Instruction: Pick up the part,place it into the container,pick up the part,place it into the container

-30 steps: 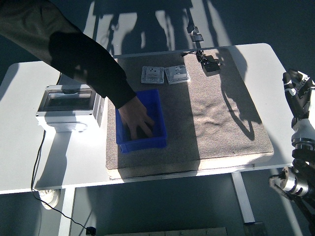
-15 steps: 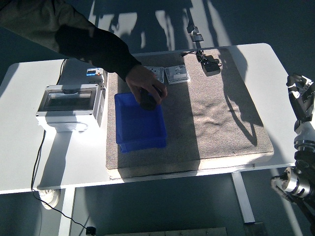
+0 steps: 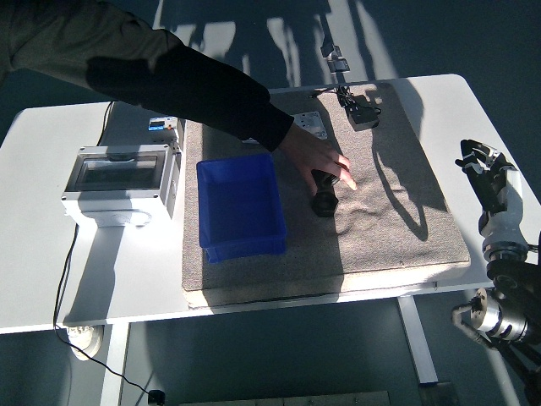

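Observation:
A person's hand [image 3: 319, 157] reaches in from the upper left and rests on the brown mat [image 3: 397, 228], setting down a dark part [image 3: 325, 203] just right of the blue container [image 3: 240, 208]. The container looks empty. My right hand [image 3: 483, 165] is held above the table near its right edge, fingers spread, holding nothing. It is well to the right of the part. My left hand does not show.
A grey box with a clear lid [image 3: 121, 181] stands on the table left of the mat. A white switch plate [image 3: 308, 125] lies partly under the person's arm. A black adapter with a cable [image 3: 362, 112] sits at the mat's far edge.
The person's hand lifted the dark part out of the blue container and carried it right onto the mat. My right hand shifted slightly left and down.

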